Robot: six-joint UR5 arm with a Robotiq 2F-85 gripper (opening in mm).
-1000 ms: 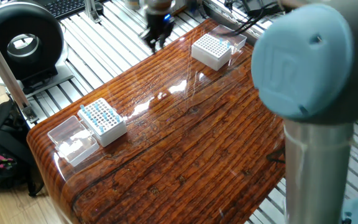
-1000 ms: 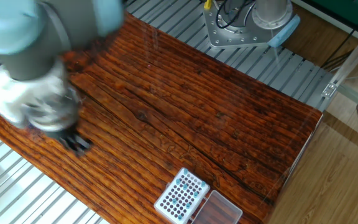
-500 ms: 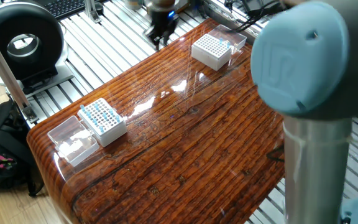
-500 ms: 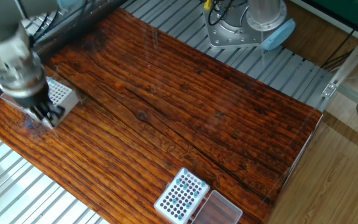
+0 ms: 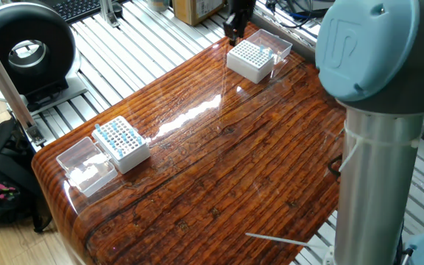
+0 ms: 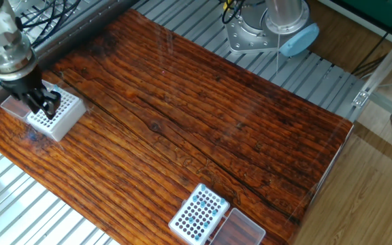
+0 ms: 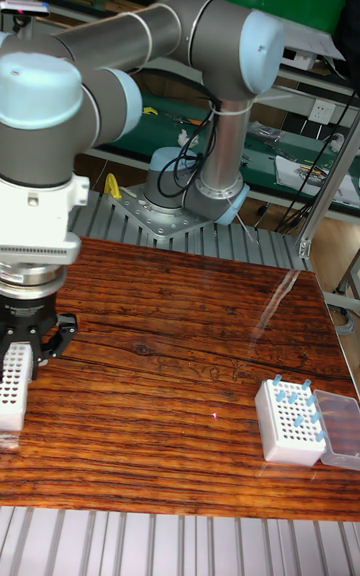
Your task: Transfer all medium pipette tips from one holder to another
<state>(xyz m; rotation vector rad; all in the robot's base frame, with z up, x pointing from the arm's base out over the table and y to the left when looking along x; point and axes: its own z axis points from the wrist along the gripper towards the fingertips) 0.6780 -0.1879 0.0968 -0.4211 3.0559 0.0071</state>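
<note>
The medium pipette tips (image 5: 116, 135) are seen seated in the near white box (image 5: 126, 146) on the bench (image 5: 219, 169), while the pincer (image 6: 43, 102), whose grip cannot be told, is held upright over the far white box (image 6: 56, 116); a raised "UR" logo is shown on the arm's blue cap.

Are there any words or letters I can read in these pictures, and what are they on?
"UR": raised logo on the blue cap of the robot arm, seen in one fixed view.
The keyboard at the top edge of that view has keys, but they are too small to read.
The two white tip boxes and the gripper show no readable text.
</note>
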